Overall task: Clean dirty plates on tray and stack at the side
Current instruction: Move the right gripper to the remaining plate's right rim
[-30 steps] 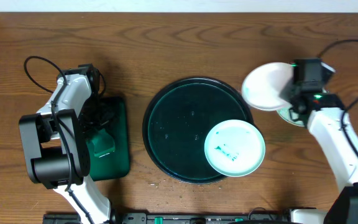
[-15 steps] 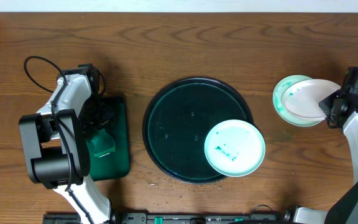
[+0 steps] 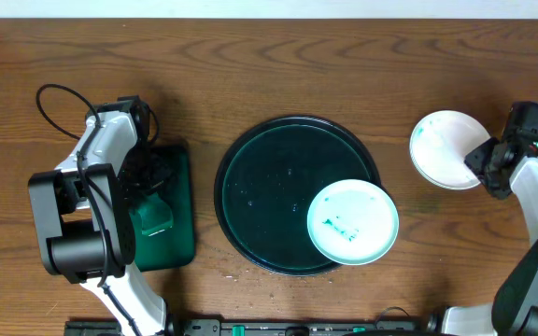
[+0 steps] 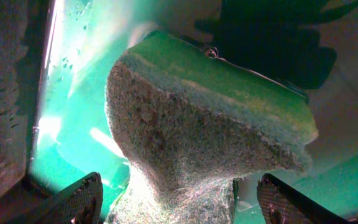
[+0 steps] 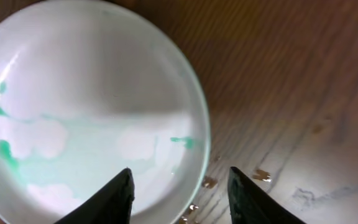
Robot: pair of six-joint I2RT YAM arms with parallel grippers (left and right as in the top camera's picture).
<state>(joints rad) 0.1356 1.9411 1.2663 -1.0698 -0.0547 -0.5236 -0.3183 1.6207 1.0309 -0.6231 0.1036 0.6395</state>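
1. My right fingers [image 5: 122, 196] stand parted and grip nothing. The rim of the white plate [image 5: 73, 112] lies below the gap between them, flat on another plate to the right of the tray [image 3: 260, 187].
2. That plate is glossy, round and shallow, with a few faint green flecks on its face. Small drops of water bead on the wood grain beside its rim.
3. The relation that matters, I judge, is where the mint plate [image 3: 353, 222] lies. It is to the left of my right fingers and nearer the front edge, on the tray's right side and overhanging the rim. My right arm is much the nearer one.
4. It is round, so no long axis dictates my approach, and the overhanging edge looks the easiest place to pinch. Green smears mark its centre.
5. My left fingers [image 4: 79, 199] stand wide on either side of a coarse green sponge [image 4: 197, 124] over the small rectangular tray [image 3: 180, 243]. Whether they press it I cannot tell.
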